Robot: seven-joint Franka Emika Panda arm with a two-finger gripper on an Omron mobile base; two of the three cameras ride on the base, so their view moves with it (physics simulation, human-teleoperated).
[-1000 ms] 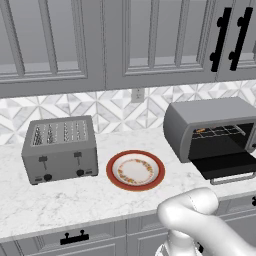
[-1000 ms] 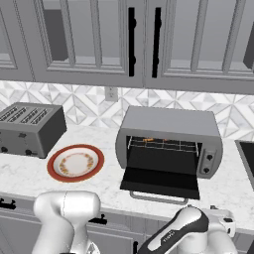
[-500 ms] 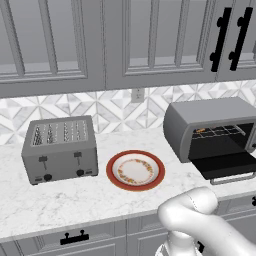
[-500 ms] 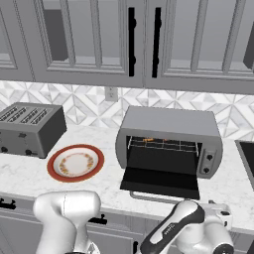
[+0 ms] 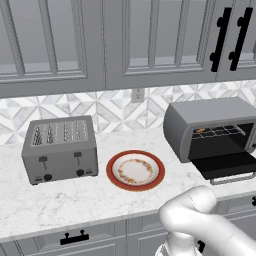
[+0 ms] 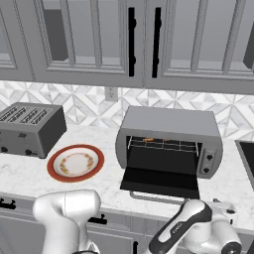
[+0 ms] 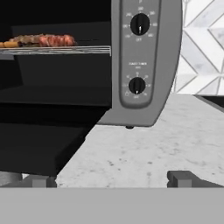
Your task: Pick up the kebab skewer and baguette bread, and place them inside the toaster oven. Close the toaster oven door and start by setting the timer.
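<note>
A grey toaster oven (image 6: 168,141) sits on a white marble counter (image 5: 65,200), under grey wall cabinets. The toaster oven door (image 6: 159,182) hangs fully open, lying flat out toward the counter's front edge. Inside, the kebab skewer (image 7: 37,41) rests on the wire rack (image 7: 54,50), high in the cavity. In the hand view, two dark dials (image 7: 137,85) sit one above the other on the oven's right panel. The gripper (image 7: 109,178) hovers low before the oven's right front corner, fingers spread wide apart, holding nothing. Bare counter lies between it and the oven. Left of the oven sits a red-rimmed plate (image 5: 135,170), then a four-slot toaster (image 5: 60,149).
</note>
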